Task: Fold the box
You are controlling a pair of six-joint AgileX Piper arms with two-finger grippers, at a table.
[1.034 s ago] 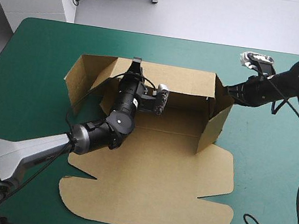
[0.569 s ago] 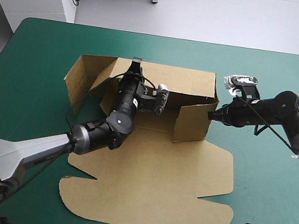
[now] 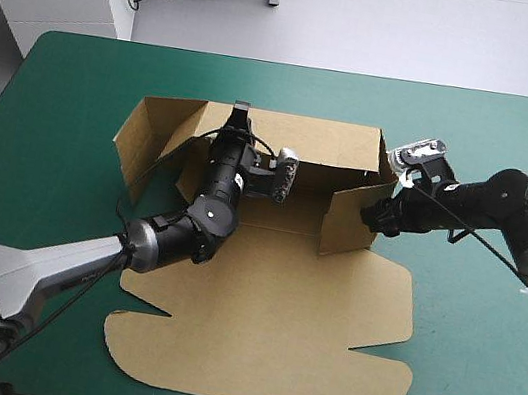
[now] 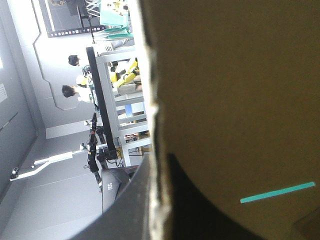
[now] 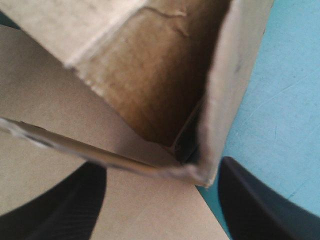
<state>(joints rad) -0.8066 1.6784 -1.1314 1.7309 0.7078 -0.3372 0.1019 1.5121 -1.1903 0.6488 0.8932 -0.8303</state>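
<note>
Two grippers are engaging the brown box (image 3: 262, 329) lying at the table (image 3: 68, 94) centre. The left gripper (image 3: 241, 113) is clamping its 12 o'clock wall; the right gripper (image 3: 374, 216), fingers (image 5: 260, 205) spread, is straddling the 3 o'clock flap.

The surface (image 3: 67, 104) is wearing a teal-green cover (image 5: 280, 100), which is stretching smooth to its rounded far corners.

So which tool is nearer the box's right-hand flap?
Right. The right tool stands open astride the edge of the flap; the left tool is clamped on the back wall, well away.
</note>
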